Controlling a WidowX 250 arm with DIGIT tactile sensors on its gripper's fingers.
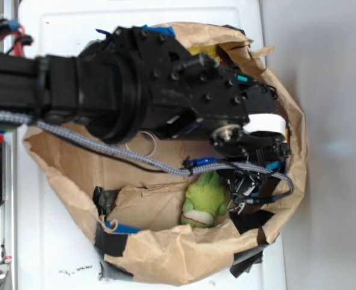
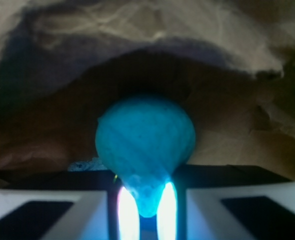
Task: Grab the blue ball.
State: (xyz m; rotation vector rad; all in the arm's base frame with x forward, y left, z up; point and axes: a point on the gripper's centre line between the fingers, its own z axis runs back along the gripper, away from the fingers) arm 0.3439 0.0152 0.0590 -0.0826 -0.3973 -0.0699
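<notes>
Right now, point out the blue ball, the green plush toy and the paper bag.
Blue ball [image 2: 145, 137]: wrist view, centre of its fuzzy face.
Green plush toy [image 1: 203, 196]: exterior view, middle of its body.
Paper bag [image 1: 166, 254]: exterior view, near rim.

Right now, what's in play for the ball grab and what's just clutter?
In play:
- blue ball, pinched between the fingertips
- gripper, shut on it

Clutter:
- green plush toy
- brown paper bag holding everything
- black tape on the bag's rim
</notes>
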